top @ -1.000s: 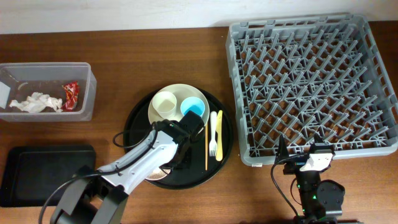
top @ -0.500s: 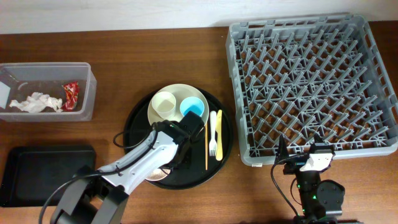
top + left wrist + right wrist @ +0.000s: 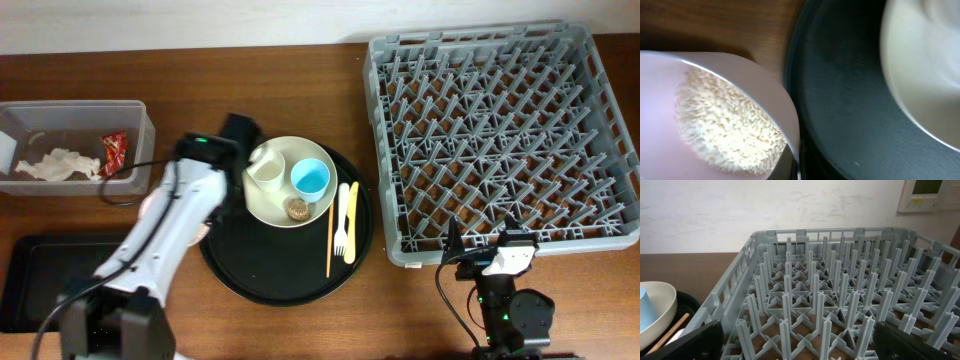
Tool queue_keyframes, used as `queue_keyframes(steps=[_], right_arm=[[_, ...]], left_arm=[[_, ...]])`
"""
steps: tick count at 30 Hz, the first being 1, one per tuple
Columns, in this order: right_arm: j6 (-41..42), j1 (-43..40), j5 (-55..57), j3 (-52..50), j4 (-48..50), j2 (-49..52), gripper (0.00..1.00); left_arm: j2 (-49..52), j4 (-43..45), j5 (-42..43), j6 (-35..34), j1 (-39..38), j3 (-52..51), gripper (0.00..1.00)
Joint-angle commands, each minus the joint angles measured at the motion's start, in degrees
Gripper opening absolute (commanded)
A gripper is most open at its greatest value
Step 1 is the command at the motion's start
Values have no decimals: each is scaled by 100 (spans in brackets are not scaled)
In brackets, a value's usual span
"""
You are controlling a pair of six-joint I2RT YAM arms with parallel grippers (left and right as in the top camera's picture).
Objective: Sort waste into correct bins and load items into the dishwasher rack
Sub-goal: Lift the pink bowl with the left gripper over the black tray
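Note:
My left gripper (image 3: 792,167) is shut on the rim of the pink bowl (image 3: 715,125), which holds white rice (image 3: 725,120). In the overhead view my left arm (image 3: 185,205) covers most of the bowl (image 3: 149,206), held over the left edge of the round black tray (image 3: 280,275). The cream plate (image 3: 278,205) carries a white cup (image 3: 266,168), a light blue cup (image 3: 311,178) and a brown lump (image 3: 297,208). Beside it lie the white fork (image 3: 342,215), the yellow knife (image 3: 352,222) and the wooden stick (image 3: 330,240). My right gripper (image 3: 490,255) stands open at the near edge of the dishwasher rack (image 3: 500,130).
The clear tub (image 3: 140,150) at the far left holds a crumpled napkin (image 3: 58,165) and a red wrapper (image 3: 113,152). The shallow black tray (image 3: 60,275) lies at the front left. The right wrist view looks over the rack's pegs (image 3: 840,290) to a wall.
My left gripper closed on the pink bowl's rim and carried it from the tray's front to the left and back. The brown lump on the plate came into view. The right arm stayed still.

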Motion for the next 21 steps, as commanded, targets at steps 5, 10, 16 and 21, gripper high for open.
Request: queue_keyframes(steps=[5, 10, 16, 21], right_arm=[[44, 35, 66, -26, -33, -39, 98], [44, 35, 66, -26, -33, -39, 98], [44, 35, 66, -26, -33, -39, 98], [44, 35, 66, -26, -33, -39, 98]], left_arm=[[-1388, -66, 1132, 535, 3202, 155, 0], [-1397, -291, 1611, 531, 4594, 149, 0], [-1397, 120, 2612, 999, 5917, 96, 0], [-1386, 1228, 2688, 1137, 6024, -938, 0]])
